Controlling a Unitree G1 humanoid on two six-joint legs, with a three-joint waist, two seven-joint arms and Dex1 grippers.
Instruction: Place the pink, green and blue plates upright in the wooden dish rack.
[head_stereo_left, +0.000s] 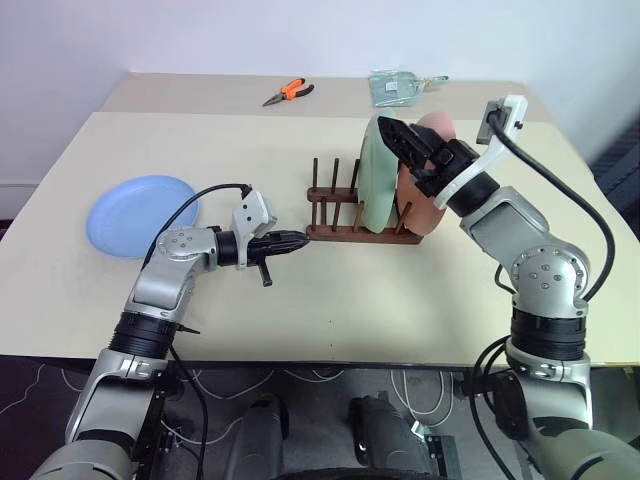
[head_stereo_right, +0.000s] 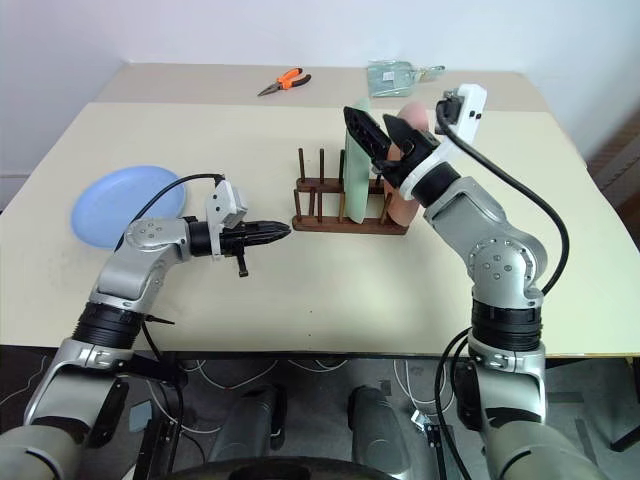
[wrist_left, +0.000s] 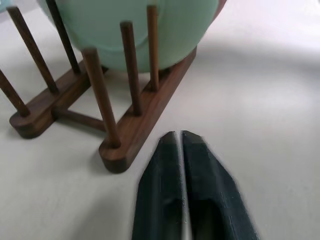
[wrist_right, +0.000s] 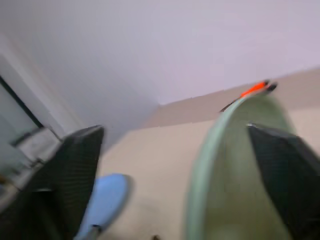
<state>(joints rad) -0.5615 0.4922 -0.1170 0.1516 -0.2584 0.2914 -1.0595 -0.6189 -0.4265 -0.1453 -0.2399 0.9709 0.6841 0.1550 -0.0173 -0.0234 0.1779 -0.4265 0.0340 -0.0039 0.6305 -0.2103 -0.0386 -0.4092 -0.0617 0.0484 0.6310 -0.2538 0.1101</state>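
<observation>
Two of three done, we judge: green plate (head_stereo_left: 378, 175) and pink plate (head_stereo_left: 432, 190) stand upright in wooden dish rack (head_stereo_left: 345, 222), pink behind green. Blue plate (head_stereo_left: 140, 215) left, lying flat on table (head_stereo_left: 330, 300), well apart from rack. Our right gripper (head_stereo_right: 382, 135) at green plate's top rim, fingers spread wide, not pinching. Our left gripper (head_stereo_left: 292, 241) just beside rack's near end, fingers pressed nearly together, empty.

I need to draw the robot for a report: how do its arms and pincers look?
Both arms are silver-grey metal with black joint rings. Each ends in a pincer of two black tapered fingers: left pincer, right pincer. A white camera bracket sits on each wrist, and a black cable loops along each arm.
</observation>
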